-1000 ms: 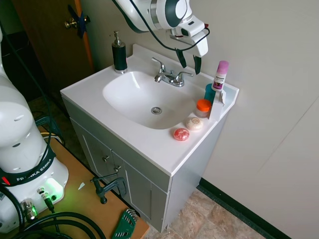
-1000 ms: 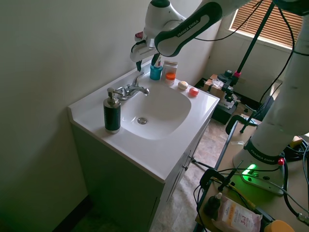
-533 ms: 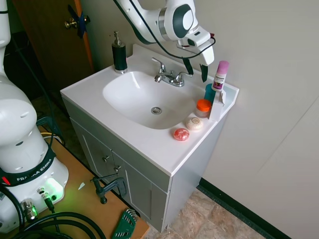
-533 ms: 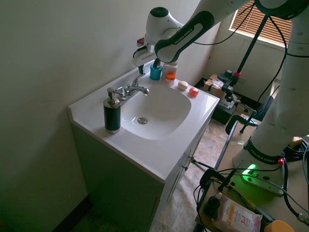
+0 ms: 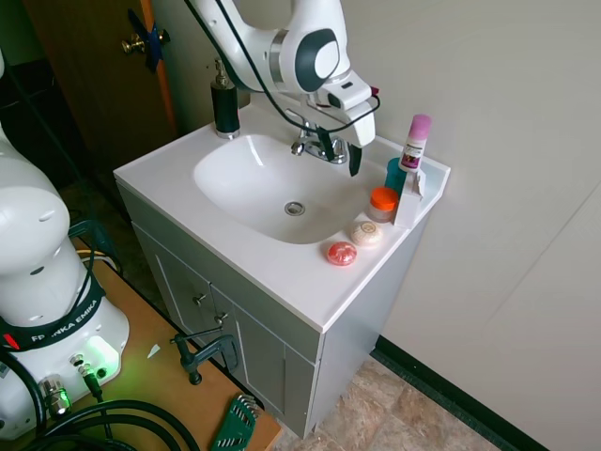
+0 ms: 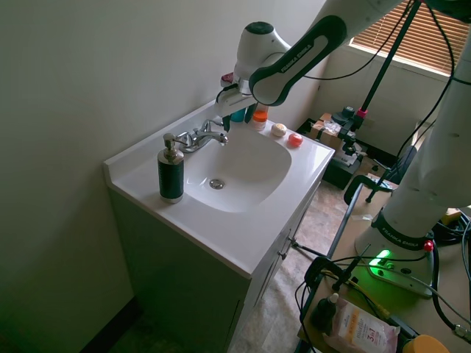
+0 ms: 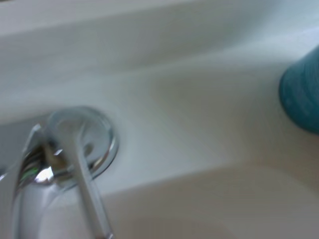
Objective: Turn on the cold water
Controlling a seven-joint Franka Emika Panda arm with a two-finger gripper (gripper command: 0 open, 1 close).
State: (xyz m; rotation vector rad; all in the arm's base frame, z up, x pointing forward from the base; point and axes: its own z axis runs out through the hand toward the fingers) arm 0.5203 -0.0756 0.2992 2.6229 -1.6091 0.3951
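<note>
The chrome two-lever faucet stands at the back of the white sink, and no water runs from its short spout. Its right-hand cold lever shows at the lower left of the wrist view as a blurred chrome lever on a round base. My gripper is open and has come down right at this lever, with one dark finger on its right side. The gripper partly hides the lever in the first exterior view. From the other side the gripper hangs just beyond the faucet.
A black soap pump bottle stands at the sink's back left. To the right of the faucet are a teal cup, a pink-capped bottle, an orange-lidded jar and two soaps. The wall rises close behind the faucet.
The gripper has dropped and shifted left, from above the teal cup down to the right-hand lever. Its fingers stay open. The faucet levers have not moved.
</note>
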